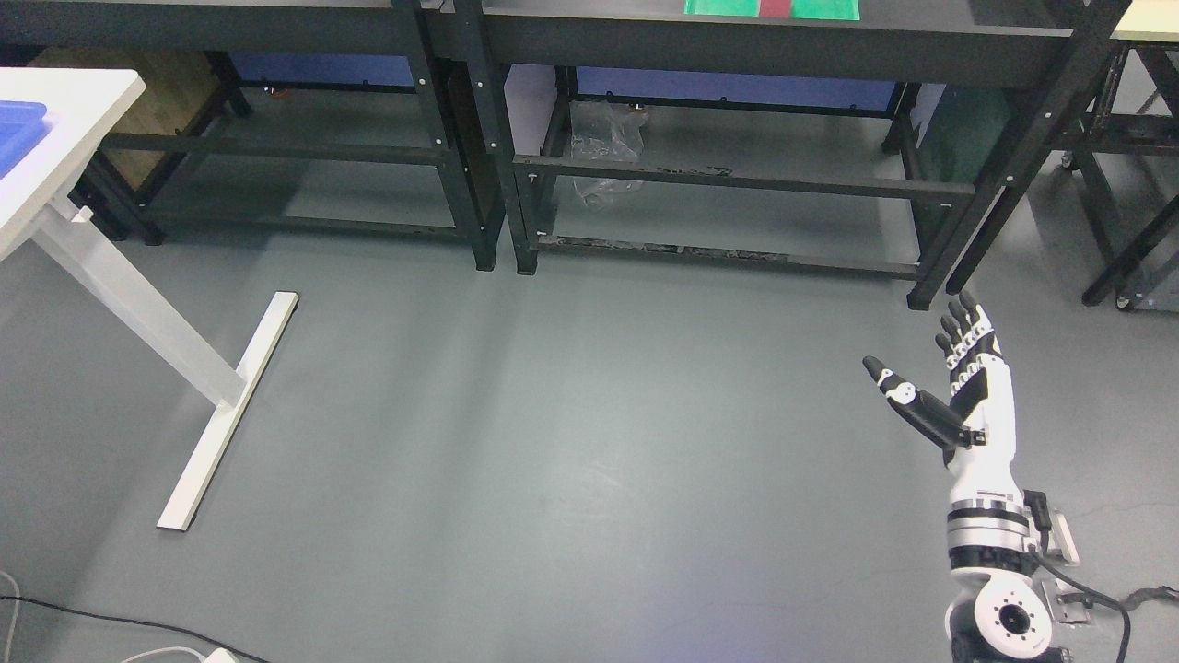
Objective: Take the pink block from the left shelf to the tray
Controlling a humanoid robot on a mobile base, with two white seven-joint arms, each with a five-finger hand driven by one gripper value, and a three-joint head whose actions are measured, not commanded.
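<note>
My right hand (926,354) is raised at the lower right above the grey floor, fingers straight and thumb spread, holding nothing. A blue tray (17,133) shows at the far left edge on a white table (69,147). On top of the black shelf unit (737,41) at the top lies a green mat (718,7) with a red strip (776,7) on it. No pink block is visible. My left arm is out of view.
Two black metal shelf frames stand along the back, the left one (276,152) and the right one. A clear plastic bag (603,147) lies under the right frame. The white table's foot (230,405) stretches over the floor at left. Cables (92,622) lie at the bottom left.
</note>
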